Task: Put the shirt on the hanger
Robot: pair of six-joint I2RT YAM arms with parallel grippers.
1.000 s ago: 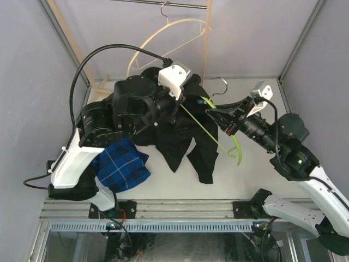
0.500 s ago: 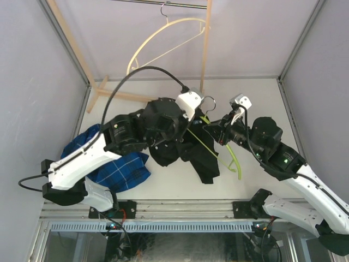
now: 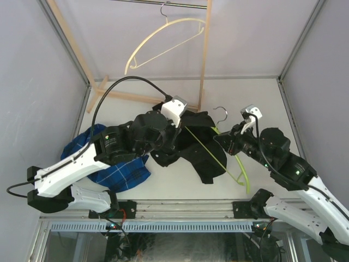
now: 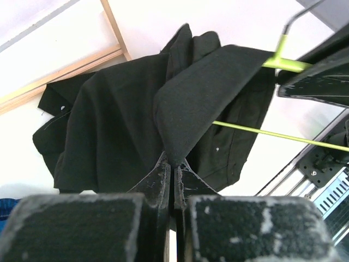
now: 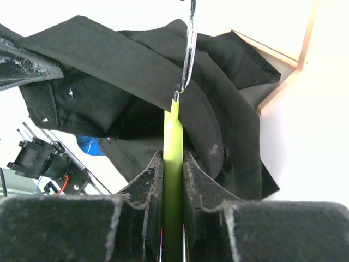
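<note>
A white table (image 3: 262,98) forms the floor of a small booth with pale grey walls (image 3: 32,82) on three sides. A metal rail (image 3: 174,210) runs along the table's near edge. At the back stands a wooden rack (image 3: 205,54) with its foot resting on the table. A cream hanger (image 3: 163,34) hangs from the bar at the rack's top.

Just in front of the rack's foot is the black shirt (image 3: 191,144), bunched up, part of it lying on the table and part lifted off it. The left gripper (image 4: 173,166) is pinched tight on a fold of the shirt (the cloth rises in a peak from between its tips).

The green hanger (image 3: 206,146) is also in front of the rack, toward its right side and tilted. A flap of the black cloth is draped over part of it, and one arm sticks out bare toward the near edge. The right gripper (image 5: 173,158) is clamped on the hanger's green neck, just below its metal hook (image 5: 190,43), which sits near the rack's foot.

A blue plaid shirt (image 3: 117,172) lies crumpled on the table, in front of the rack and well to its left, partly under the left arm.
</note>
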